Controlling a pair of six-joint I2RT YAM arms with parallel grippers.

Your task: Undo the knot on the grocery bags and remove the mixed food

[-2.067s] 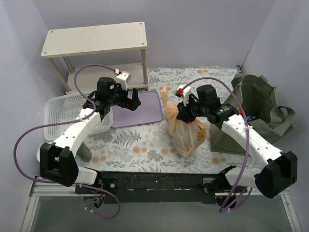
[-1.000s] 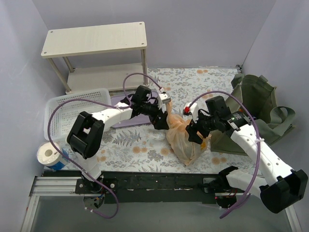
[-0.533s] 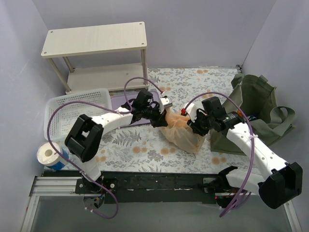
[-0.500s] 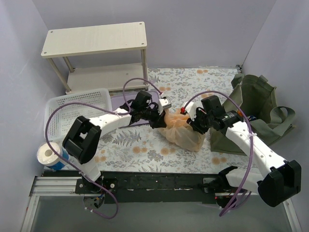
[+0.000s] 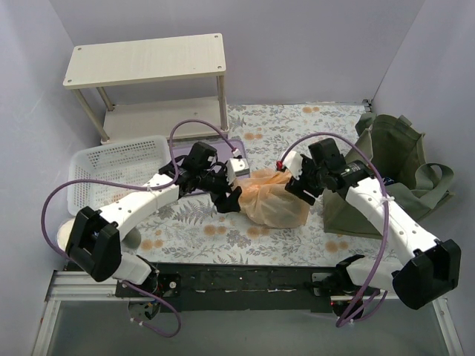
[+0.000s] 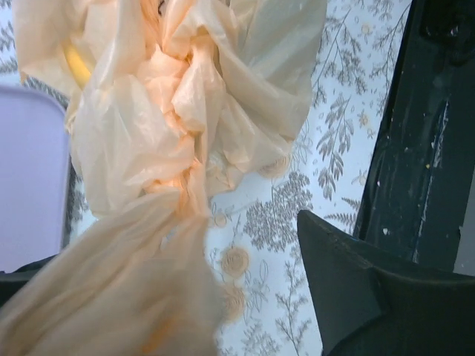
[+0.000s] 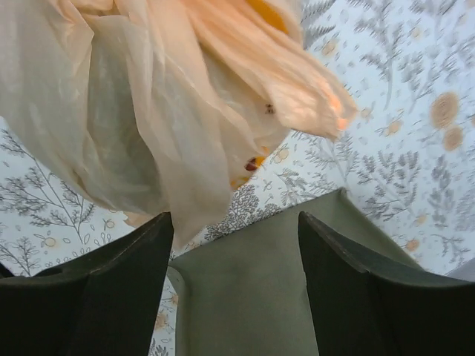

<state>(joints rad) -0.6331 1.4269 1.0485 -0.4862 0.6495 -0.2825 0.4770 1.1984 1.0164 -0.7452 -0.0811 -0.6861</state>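
Observation:
The peach-orange grocery bag (image 5: 276,200) lies on its side on the floral table, between my two grippers. Its twisted knot (image 6: 185,144) shows close up in the left wrist view, still tied. Something yellow (image 6: 75,63) shows through the plastic; the rest of the food is hidden. My left gripper (image 5: 228,194) is open at the bag's left end, with loose plastic draped between its jaws (image 6: 178,259). My right gripper (image 5: 300,185) is open at the bag's right end, its jaws (image 7: 234,222) wide apart with the bag's edge (image 7: 148,126) just ahead.
The olive-green tote (image 5: 393,163) stands at the right, its fabric (image 7: 252,297) under my right gripper. A white basket (image 5: 111,167) and a lavender tray (image 5: 226,148) are at the left, a shelf (image 5: 148,59) behind, and a black rail (image 5: 237,278) along the front.
The bag stood upright in my right gripper; it now lies on its side, released. My left arm reached in to the bag's top, then drew back left and lower.

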